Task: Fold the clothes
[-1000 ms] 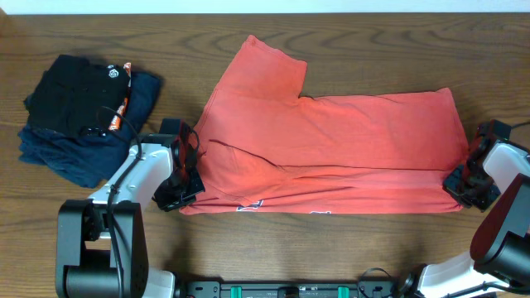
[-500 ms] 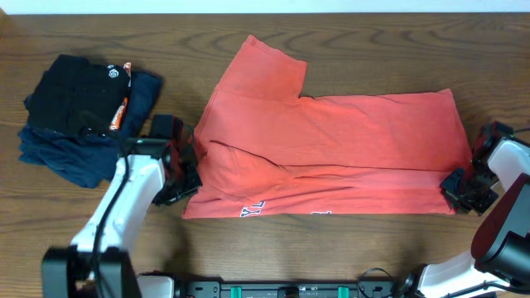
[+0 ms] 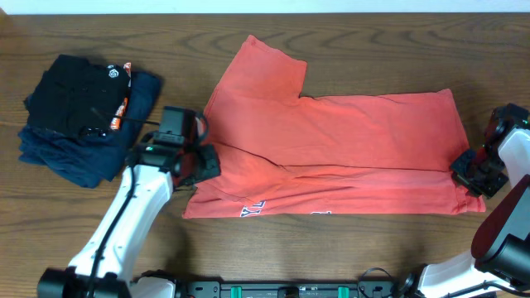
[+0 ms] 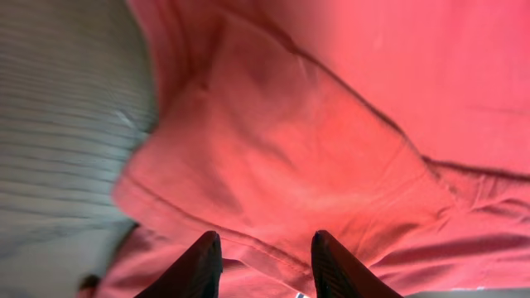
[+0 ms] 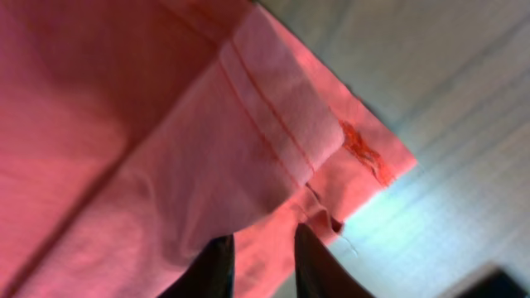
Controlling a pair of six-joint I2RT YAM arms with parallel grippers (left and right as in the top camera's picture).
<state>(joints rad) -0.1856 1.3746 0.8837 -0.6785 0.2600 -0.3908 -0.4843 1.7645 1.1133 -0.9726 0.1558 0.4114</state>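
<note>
The coral-red T-shirt point(image 3: 348, 149) lies across the middle of the wooden table point(image 3: 373, 248), doubled lengthwise 1 time, 1 sleeve poking out on top, lettering peeking along the near edge. The left gripper point(image 3: 201, 163) is at the shoulder end, fingers point(image 4: 207, 265) part-open over a cloth ridge; gripped or not, can't tell. The right gripper point(image 3: 474, 172) looks to be releasing the hem corner from part-open fingers point(image 5: 310, 261). Roughly halfway, I'd say: the crosswise folds remain. The stack of dark garments point(image 3: 79, 116) sits at far left.
</note>
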